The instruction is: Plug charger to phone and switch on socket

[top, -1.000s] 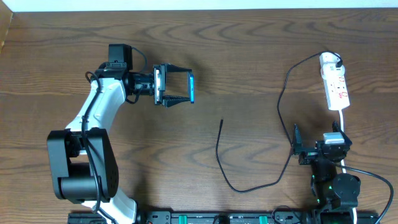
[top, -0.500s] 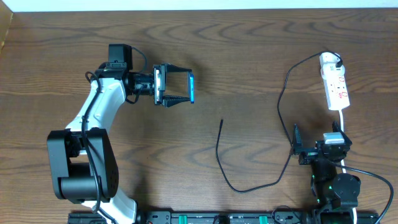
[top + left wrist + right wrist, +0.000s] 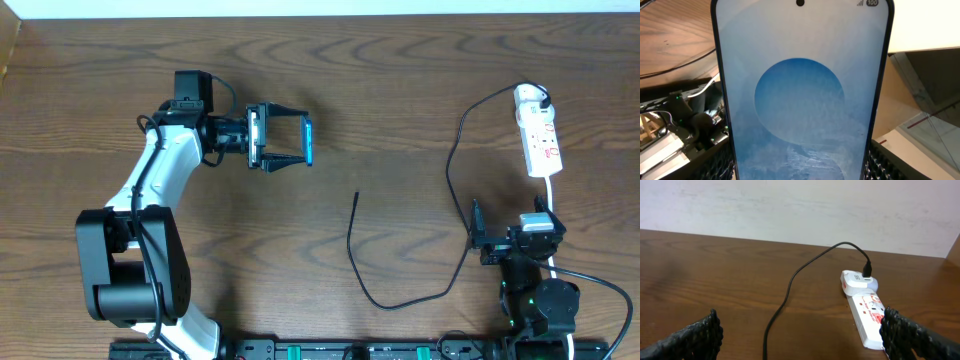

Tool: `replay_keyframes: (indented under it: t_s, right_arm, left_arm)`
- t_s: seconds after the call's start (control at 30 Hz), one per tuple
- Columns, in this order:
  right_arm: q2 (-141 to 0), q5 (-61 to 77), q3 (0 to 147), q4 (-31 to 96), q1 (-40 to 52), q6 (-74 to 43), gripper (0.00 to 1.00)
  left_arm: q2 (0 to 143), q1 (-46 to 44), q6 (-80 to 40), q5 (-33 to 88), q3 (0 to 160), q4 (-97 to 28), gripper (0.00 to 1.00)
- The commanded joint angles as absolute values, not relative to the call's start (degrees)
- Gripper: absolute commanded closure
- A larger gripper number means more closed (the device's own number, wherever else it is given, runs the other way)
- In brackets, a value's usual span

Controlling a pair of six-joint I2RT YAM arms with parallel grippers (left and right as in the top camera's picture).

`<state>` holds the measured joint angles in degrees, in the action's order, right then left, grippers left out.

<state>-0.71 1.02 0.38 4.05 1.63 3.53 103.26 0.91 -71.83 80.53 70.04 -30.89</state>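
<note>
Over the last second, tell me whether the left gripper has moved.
No. In the overhead view the left gripper, shut on the phone, sits at the same spot relative to the socket and the wood grain.

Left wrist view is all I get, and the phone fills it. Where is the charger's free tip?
Observer: The charger tip lies loose on the table, to the right of the phone and nearer the arm bases.
Operator: Is its other end plugged in?
Observer: Yes, it sits in the far end of the socket, toward the table's right side.
Operator: Are the right jaws free?
Observer: Open and empty, just short of the socket's near end.
</note>
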Motion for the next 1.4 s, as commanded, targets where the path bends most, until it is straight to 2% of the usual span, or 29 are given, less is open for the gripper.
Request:
replay_keyframes:
  t_s: [0.0, 0.63, 0.97, 1.37]
  right_arm:
    - [-0.45, 0.56, 0.34, 4.32, 1.50, 3.03, 0.01]
    - [-0.45, 0.56, 0.34, 4.32, 1.50, 3.03, 0.01]
    - [-0.45, 0.56, 0.34, 4.34, 1.50, 3.03, 0.01]
    - [-0.45, 0.56, 0.34, 4.32, 1.50, 3.03, 0.01]
  left_arm:
    - [101.30, 0.89, -71.64, 81.71, 70.85, -30.72, 0.93]
    - [101.30, 0.86, -55.77, 62.28, 70.83, -30.76, 0.93]
    - [101.30, 0.75, -54.39, 47.22, 70.67, -36.82, 0.93]
    - [101.30, 0.75, -53.58, 46.41, 70.63, -37.47, 0.93]
